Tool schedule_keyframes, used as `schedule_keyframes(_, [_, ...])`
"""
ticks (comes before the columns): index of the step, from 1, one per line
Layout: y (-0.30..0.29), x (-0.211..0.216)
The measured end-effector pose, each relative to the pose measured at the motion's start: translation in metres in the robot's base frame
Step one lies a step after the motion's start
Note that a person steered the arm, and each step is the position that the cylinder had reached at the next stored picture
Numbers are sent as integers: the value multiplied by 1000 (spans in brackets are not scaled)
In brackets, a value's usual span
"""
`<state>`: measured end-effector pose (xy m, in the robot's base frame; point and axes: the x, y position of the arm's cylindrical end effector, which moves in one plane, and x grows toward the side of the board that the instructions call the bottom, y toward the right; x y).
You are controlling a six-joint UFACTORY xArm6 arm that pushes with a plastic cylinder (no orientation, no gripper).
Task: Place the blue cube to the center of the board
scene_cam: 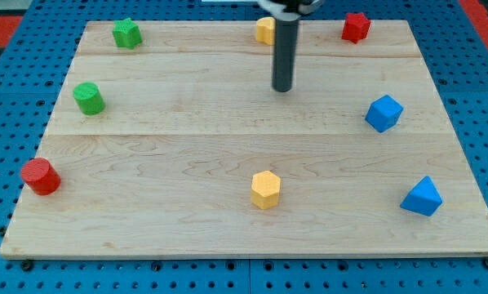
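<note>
The blue cube [383, 113] sits near the board's right edge, a little above mid-height. My tip [282, 89] rests on the wooden board [187, 155] in its upper middle, well to the left of the blue cube and not touching any block. The rod rises to the view's top and partly hides a yellow block [264, 30] behind it.
A blue triangular block [422, 197] lies at lower right. A red block [356, 26] is at upper right. A yellow hexagonal block [265, 189] sits at lower middle. A green star-like block [126, 33] and a green cylinder [88, 98] are at upper left, a red cylinder [40, 175] at lower left.
</note>
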<state>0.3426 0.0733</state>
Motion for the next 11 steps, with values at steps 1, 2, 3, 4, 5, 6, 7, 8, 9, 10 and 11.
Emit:
schedule_keyframes(1, [44,-7])
schedule_keyframes(2, [63,-11])
schedule_keyframes(3, [126,-11])
schedule_keyframes(4, [172,-14])
schedule_keyframes(5, [196,0])
schedule_keyframes(6, [214,69])
schedule_keyframes(7, [170,91])
schedule_keyframes(8, [116,78])
schedule_keyframes(9, [150,64])
schedule_keyframes(10, [116,40])
schedule_keyframes(11, [-11,38])
